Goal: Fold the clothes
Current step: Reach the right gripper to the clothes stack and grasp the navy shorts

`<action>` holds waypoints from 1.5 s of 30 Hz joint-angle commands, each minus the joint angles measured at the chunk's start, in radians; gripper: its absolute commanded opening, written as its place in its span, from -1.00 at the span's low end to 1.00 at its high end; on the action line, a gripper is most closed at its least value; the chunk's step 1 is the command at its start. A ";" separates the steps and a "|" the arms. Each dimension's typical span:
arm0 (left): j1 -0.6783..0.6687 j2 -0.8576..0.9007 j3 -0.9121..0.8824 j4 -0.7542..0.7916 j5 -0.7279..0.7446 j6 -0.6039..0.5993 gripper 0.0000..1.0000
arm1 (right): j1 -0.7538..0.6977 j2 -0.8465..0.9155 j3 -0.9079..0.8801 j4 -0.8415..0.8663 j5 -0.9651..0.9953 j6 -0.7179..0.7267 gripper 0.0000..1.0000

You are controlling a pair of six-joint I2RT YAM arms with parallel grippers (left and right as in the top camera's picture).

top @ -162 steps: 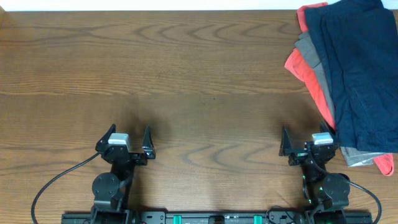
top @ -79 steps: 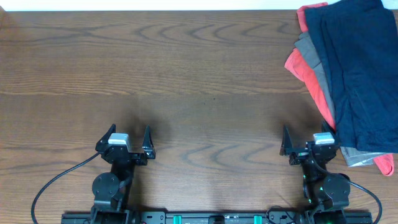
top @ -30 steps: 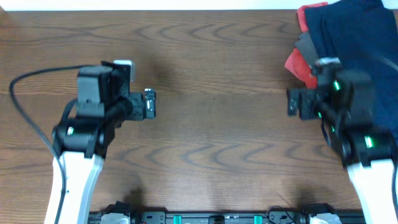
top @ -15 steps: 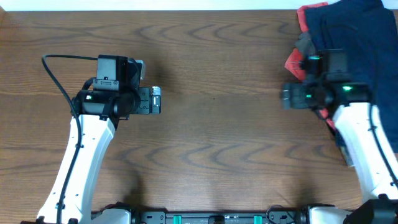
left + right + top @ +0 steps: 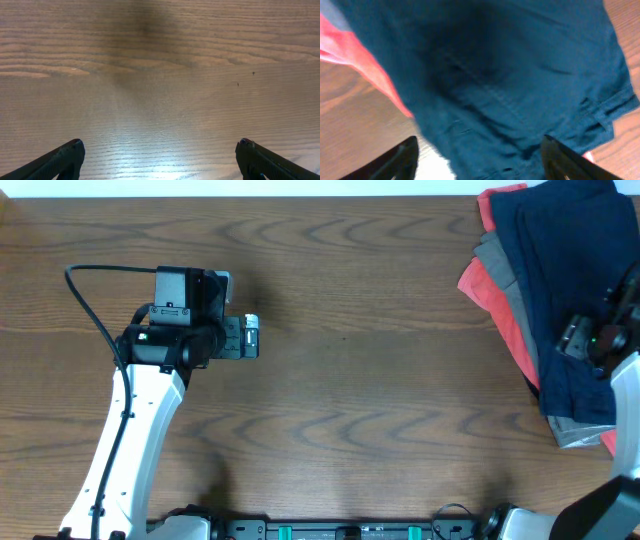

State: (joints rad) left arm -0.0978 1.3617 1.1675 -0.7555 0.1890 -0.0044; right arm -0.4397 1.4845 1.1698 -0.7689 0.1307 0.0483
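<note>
The left arm [image 5: 125,430] reaches forward from the counter's [image 5: 350,410] near edge, well left of the clothes pile [image 5: 545,280]. The left end effector [image 5: 248,338] points toward the pile, fingers wide apart over wood that runs on to the pile's red edge. The right arm [image 5: 625,395] leans over the pile's near part, by the counter's right edge. The right end effector [image 5: 477,145] is spread apart above the navy garment [image 5: 570,260] on top.
</note>
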 commanded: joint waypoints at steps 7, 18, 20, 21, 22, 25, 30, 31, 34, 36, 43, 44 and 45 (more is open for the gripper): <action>0.006 0.000 0.018 -0.010 0.010 -0.023 0.96 | -0.092 0.192 0.012 0.047 -0.094 -0.058 0.35; 0.006 0.000 0.018 -0.010 0.009 -0.023 0.96 | -0.090 0.255 0.012 0.044 -0.166 -0.117 0.35; 0.006 0.002 0.018 -0.009 0.010 -0.023 0.96 | -0.090 0.254 0.012 0.044 -0.196 -0.133 0.34; 0.006 0.002 0.018 -0.009 0.010 -0.023 0.96 | -0.089 0.254 0.012 0.043 -0.233 -0.158 0.34; 0.006 0.004 0.018 -0.008 0.010 -0.023 0.96 | -0.089 0.254 0.012 0.041 -0.274 -0.185 0.33; 0.006 0.005 0.018 -0.002 0.010 -0.023 0.96 | -0.089 0.254 0.012 0.035 -0.314 -0.211 0.35; 0.006 0.006 0.018 -0.001 0.010 -0.023 0.96 | -0.090 0.254 0.012 0.028 -0.185 -0.146 0.36; 0.006 0.006 0.018 0.000 0.010 -0.023 0.96 | -0.090 0.254 0.012 0.028 -0.165 -0.134 0.36; 0.006 0.008 0.018 0.002 0.009 -0.023 0.96 | -0.090 0.254 0.012 0.033 -0.102 -0.104 0.30; 0.006 0.008 0.018 0.002 0.010 -0.023 0.96 | -0.090 0.254 0.012 0.042 -0.082 -0.097 0.28; 0.006 0.011 0.018 0.002 0.010 -0.023 0.96 | -0.090 0.254 0.012 0.065 -0.073 -0.086 -0.55; 0.006 0.011 0.018 0.002 0.009 -0.023 0.96 | -0.090 0.254 0.012 0.071 -0.069 -0.076 -0.83; 0.006 0.011 0.018 0.002 0.009 -0.023 0.95 | -0.090 0.254 0.012 0.076 -0.067 -0.066 -0.97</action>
State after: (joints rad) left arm -0.0978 1.3617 1.1675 -0.7547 0.1890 -0.0261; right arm -0.5224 1.7344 1.1698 -0.6987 0.0162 -0.0498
